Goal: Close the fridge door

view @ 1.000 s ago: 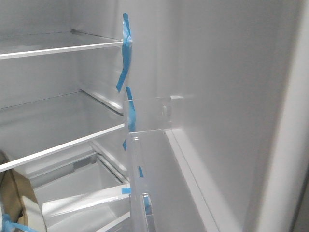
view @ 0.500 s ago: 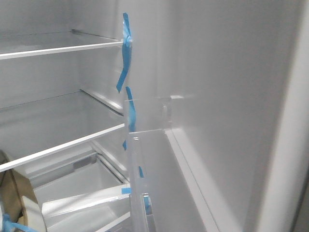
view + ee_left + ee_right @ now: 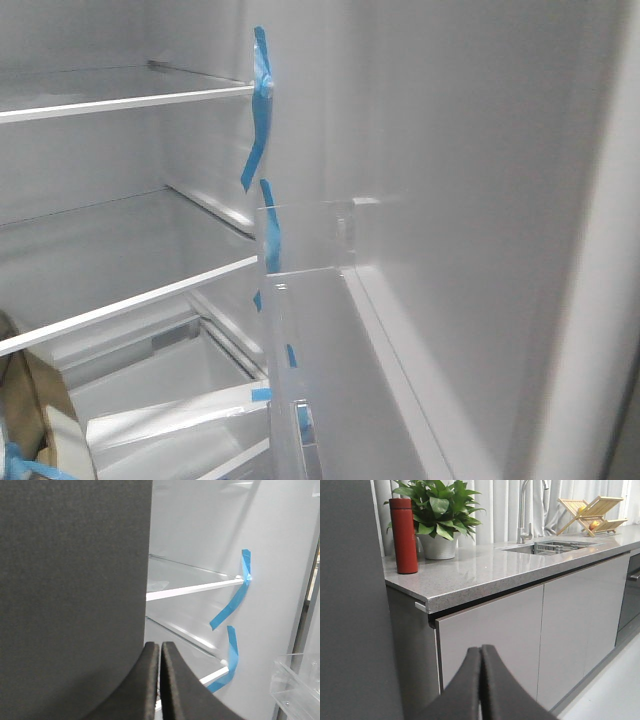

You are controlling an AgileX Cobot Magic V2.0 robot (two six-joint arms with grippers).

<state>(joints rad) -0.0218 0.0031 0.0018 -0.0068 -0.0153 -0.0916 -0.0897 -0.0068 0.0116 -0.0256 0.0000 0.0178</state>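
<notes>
The fridge door (image 3: 450,180) stands open on the right of the front view, showing its white inner lining. Clear plastic bins (image 3: 305,240) with blue tape strips (image 3: 258,110) sit at its near edge. Neither gripper shows in the front view. My left gripper (image 3: 160,646) is shut and empty, pointing into the fridge beside a matte dark grey panel (image 3: 70,595). A door bin corner (image 3: 295,685) shows in that view. My right gripper (image 3: 481,649) is shut and empty, next to a matte dark grey face (image 3: 347,605) that looks like the door's outer side.
Inside the fridge are white-edged glass shelves (image 3: 130,98) and a drawer (image 3: 170,420); a brown object (image 3: 30,400) sits low on the left. The right wrist view shows a counter (image 3: 485,570) with a red flask (image 3: 404,535), a plant (image 3: 437,510), a sink (image 3: 555,546) and light grey cabinet fronts (image 3: 490,640).
The brown object at the lower left of the front view has not moved. The door and shelves look the same.
</notes>
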